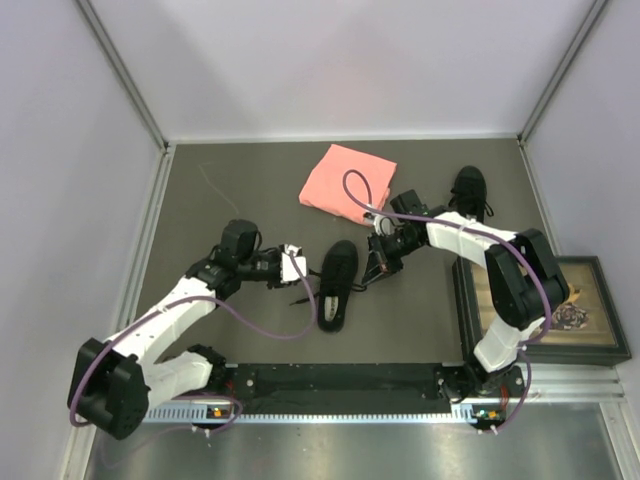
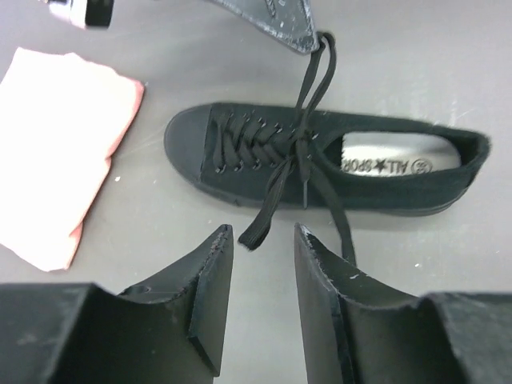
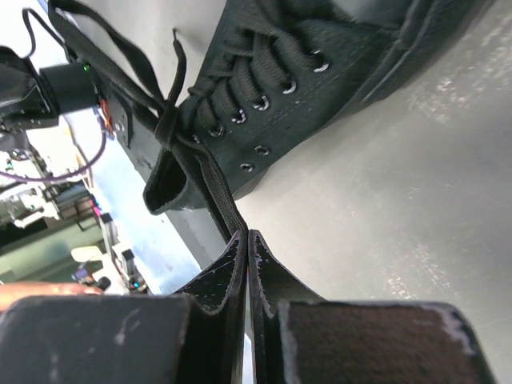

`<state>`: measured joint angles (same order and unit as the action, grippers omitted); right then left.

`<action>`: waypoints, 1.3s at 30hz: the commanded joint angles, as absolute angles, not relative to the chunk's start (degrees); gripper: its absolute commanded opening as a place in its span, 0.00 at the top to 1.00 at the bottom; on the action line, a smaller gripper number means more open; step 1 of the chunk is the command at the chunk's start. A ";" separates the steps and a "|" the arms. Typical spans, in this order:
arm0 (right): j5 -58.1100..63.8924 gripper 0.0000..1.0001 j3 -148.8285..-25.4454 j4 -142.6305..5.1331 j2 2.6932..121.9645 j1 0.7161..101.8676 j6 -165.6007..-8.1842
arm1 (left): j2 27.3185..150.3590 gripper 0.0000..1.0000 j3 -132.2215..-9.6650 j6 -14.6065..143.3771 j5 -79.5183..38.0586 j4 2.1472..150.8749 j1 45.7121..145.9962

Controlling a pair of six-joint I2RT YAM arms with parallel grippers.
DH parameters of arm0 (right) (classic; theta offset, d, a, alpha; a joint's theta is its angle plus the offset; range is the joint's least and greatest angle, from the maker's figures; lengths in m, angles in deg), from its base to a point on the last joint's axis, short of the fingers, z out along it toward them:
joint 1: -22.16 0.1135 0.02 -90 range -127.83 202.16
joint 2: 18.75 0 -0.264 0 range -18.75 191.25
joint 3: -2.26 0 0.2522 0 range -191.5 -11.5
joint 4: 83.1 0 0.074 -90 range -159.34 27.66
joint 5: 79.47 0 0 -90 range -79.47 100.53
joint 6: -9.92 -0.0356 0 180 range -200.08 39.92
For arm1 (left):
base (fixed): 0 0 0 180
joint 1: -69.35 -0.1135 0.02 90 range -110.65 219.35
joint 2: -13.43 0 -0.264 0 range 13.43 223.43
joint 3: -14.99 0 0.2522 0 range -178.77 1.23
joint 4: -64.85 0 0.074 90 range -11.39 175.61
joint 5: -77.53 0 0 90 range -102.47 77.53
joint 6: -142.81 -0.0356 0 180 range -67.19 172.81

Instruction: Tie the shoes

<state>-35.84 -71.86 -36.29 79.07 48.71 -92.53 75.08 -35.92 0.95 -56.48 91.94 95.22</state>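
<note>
— Where are the shoes?

— One shoe lies on its sole in the middle of the worktop, between my two grippers, toe toward the far edge. The other shoe sits near the far right corner, to the right of the pink cloth.

— And your hands?

— My right gripper is pressed together on a lace of the middle shoe, and the lace runs taut. My left gripper stands apart, holding nothing. A loose lace end lies just ahead of its fingertips.
</note>
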 commanded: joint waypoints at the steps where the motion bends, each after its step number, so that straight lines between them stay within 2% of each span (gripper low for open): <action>1: -36.93 1.00 -73.03 -35.33 75.91 50.64 -89.66 | 75.74 0.59 -35.60 1.39 -58.87 92.14 96.51; 5: -35.70 0.99 -73.20 -35.07 76.69 51.69 -88.52 | 77.85 0.63 -36.12 0.08 -58.96 93.28 97.56; 13: -33.68 0.84 -74.87 -34.28 78.54 52.14 -86.24 | 81.54 0.64 -36.30 -3.71 -57.03 94.26 101.08; 21: -28.67 0.70 -82.69 -31.99 80.83 52.31 -76.58 | 84.80 0.60 -36.21 -4.23 -54.04 91.80 102.23; 30: -27.96 0.68 -84.89 -31.38 81.44 54.86 -65.67 | 85.67 0.61 -35.95 -3.18 -53.78 89.78 102.23; 39: -28.93 0.64 -84.80 -30.85 82.50 58.02 -64.35 | 87.17 0.61 -36.83 -2.48 -53.87 89.34 102.23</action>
<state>-27.66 -82.53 -31.00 81.60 57.02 -66.67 86.60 -35.83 -2.59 -53.11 91.65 102.09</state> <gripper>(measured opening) 0.351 0.387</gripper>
